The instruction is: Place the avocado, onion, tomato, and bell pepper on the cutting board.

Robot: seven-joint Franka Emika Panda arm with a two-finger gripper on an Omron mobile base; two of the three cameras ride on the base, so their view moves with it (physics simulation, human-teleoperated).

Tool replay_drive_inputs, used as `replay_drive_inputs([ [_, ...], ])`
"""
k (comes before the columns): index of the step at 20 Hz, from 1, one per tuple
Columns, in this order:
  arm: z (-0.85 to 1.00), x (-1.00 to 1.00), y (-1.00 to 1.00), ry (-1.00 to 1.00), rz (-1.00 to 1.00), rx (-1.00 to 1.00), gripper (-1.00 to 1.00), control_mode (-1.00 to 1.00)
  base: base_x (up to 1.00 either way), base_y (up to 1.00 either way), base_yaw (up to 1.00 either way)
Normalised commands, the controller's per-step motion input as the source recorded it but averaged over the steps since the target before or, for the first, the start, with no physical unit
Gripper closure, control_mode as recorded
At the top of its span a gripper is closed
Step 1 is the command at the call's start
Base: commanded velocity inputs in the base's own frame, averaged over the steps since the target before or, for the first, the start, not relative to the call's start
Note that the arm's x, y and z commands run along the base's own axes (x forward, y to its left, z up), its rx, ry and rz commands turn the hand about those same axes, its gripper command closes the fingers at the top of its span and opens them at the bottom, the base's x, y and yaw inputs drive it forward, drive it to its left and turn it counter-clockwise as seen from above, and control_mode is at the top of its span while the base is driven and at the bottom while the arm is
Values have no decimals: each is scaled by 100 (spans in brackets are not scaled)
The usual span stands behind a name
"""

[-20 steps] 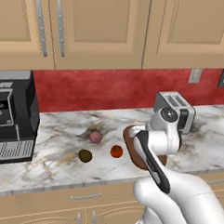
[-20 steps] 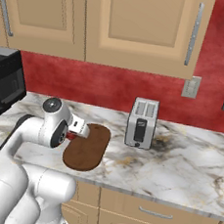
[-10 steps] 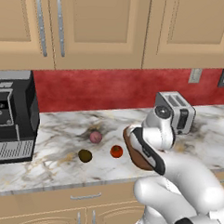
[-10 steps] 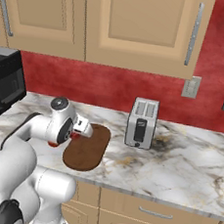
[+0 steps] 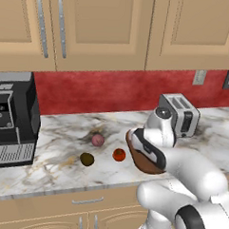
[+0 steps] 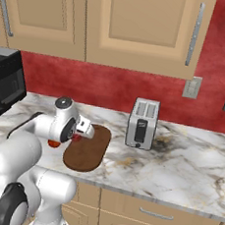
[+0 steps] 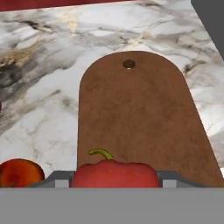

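1. holding a red bell pepper [image 7: 114, 173] between the jaws of the gripper [image 6: 82, 133], jaws pinched on its sides, green stem curling up at its top in the hand view.
2. hovering over the left side of the cutting board [image 7: 140, 118], a dark reddish-brown board with a round hole near its far end; same board on the marble table [image 5: 63, 132], partly behind the arm in the left base view [image 5: 145, 163] and bare in front of the hand in the right base view [image 6: 88, 151].
3. lying on the table left of the board: tomato [image 5: 118, 154], red, nearest the board; also at the lower left of the hand view [image 7: 21, 173], just beside the board's edge.
4. sitting further left: onion [image 5: 98, 140], pinkish, towards the wall; avocado [image 5: 87, 158], dark olive, nearer the front edge; both apart from each other and from the tomato.
5. standing at the back: toaster [image 5: 179, 114] right of the board, black coffee machine [image 5: 11, 118] at far left.
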Motion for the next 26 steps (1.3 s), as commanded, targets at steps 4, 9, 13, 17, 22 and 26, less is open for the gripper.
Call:
replay_drive_inputs([
  [4,-25,7,-1,0,0,0,100,-100,0,0,0],
  [9,-21,13,0,0,0,0,100,-100,0,0,0],
  [13,-18,10,-3,2,0,0,100,-100,0,0,0],
  [17,-16,8,-7,1,0,0,100,-100,0,0,0],
  [22,-21,4,-2,1,0,0,-100,-100,0,0,0],
  [26,-18,0,-1,0,0,0,-100,-100,0,0,0],
])
